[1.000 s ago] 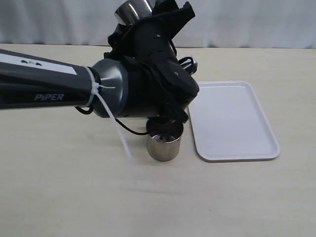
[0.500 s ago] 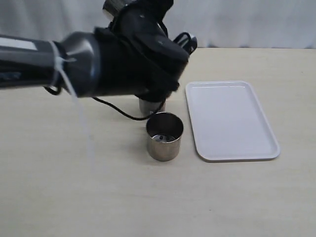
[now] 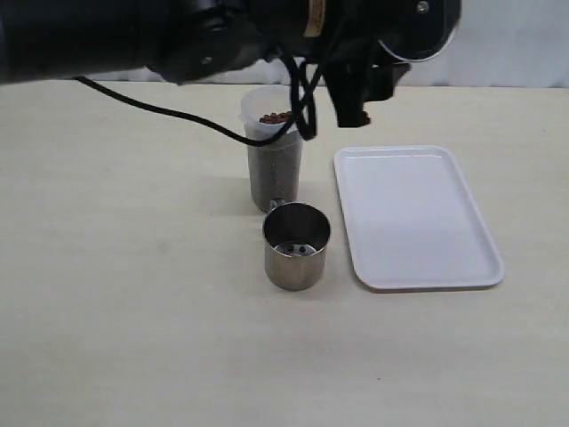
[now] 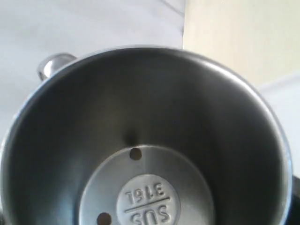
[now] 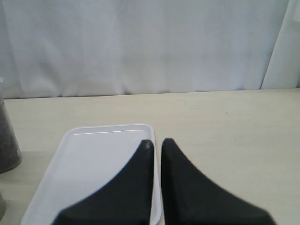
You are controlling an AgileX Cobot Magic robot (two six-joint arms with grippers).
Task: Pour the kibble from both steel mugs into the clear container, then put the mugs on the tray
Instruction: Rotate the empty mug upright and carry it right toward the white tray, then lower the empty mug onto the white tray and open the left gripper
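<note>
Steel mug (image 4: 140, 108) gripped aloft, nearly empty — white tray (image 5: 93, 159) under closed right hand (image 5: 157, 142).

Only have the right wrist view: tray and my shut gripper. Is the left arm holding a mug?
Observer: Looks so. A steel mug fills the left wrist view, mouth toward the camera, with a couple of kibble pieces inside.
Operator: Second mug?
Observer: The other mug stands upright on the table, just nearer the exterior camera than the clear container, beside the tray and not on it.
</note>
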